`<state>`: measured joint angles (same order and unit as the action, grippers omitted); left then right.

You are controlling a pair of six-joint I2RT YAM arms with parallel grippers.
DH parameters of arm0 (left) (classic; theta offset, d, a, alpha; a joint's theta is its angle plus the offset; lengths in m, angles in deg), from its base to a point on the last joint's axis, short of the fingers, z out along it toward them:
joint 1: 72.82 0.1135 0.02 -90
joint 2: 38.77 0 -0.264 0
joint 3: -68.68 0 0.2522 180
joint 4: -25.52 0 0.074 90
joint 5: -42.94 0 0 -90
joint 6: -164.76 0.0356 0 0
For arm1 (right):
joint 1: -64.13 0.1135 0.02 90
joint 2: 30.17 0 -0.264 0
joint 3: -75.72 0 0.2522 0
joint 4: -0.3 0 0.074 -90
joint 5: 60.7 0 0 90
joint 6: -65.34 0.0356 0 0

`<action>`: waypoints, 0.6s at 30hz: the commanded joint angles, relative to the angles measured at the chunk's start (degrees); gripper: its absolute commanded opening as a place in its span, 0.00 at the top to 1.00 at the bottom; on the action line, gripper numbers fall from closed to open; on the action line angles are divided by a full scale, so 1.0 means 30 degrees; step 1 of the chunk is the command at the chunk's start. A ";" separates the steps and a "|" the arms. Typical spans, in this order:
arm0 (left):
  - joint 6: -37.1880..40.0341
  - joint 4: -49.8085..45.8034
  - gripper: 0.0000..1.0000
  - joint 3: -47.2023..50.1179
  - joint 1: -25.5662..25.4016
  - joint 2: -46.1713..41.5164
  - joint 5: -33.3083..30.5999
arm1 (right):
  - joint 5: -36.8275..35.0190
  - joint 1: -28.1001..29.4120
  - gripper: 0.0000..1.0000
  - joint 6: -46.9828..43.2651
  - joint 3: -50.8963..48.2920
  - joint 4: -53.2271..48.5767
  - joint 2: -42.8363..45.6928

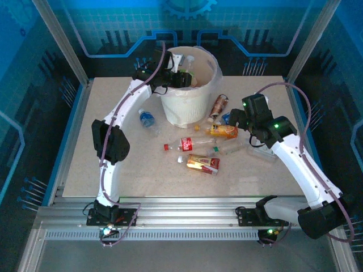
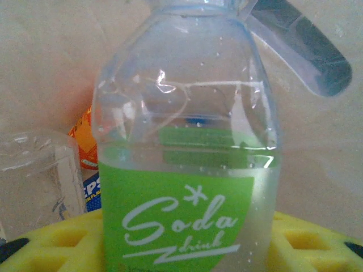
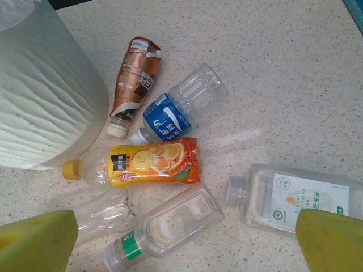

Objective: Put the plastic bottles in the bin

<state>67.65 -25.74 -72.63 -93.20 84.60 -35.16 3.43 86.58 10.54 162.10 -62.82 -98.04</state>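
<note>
My left gripper (image 1: 180, 78) hangs over the mouth of the white bin (image 1: 190, 93). Its yellow pads flank a clear bottle with a green "Soda drink" label (image 2: 181, 170), opening to let it go. Below it in the bin lie an orange-labelled bottle (image 2: 84, 141) and a clear one (image 2: 34, 175). My right gripper (image 1: 235, 116) stands open above loose bottles on the table (image 3: 184, 243). Under it lie a clear bottle with a green neck band (image 3: 170, 224), an orange one (image 3: 147, 164), a blue one (image 3: 167, 119) and a brown one (image 3: 135, 76).
More bottles lie on the table: a blue-labelled one (image 1: 147, 118) left of the bin, a red-labelled one (image 1: 190, 144) and a red-and-yellow one (image 1: 203, 164) in front of it. A flat clear bottle with a white label (image 3: 295, 198) lies to the right. The bin's wall (image 3: 39, 96) stands close on the left.
</note>
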 commanded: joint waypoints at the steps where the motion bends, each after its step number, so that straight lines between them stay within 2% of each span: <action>1: 0.0354 -0.0590 0.41 -0.0588 -0.0061 0.0646 0.0355 | 0.0129 -0.0162 0.00 0.0395 -0.0271 0.0048 -0.0079; 9: 0.0234 -0.0676 0.22 -0.1098 -0.0060 0.0405 0.0325 | 0.0104 -0.0164 0.00 0.0395 -0.0330 0.0049 0.0037; 18: 0.0043 -0.0497 0.19 -0.2221 -0.0091 -0.0898 0.0369 | -0.0045 -0.0164 0.00 0.0337 -0.0332 0.0026 0.0184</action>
<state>67.63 -27.01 -76.17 -93.20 84.93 -35.18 3.41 86.58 10.54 161.66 -62.74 -98.04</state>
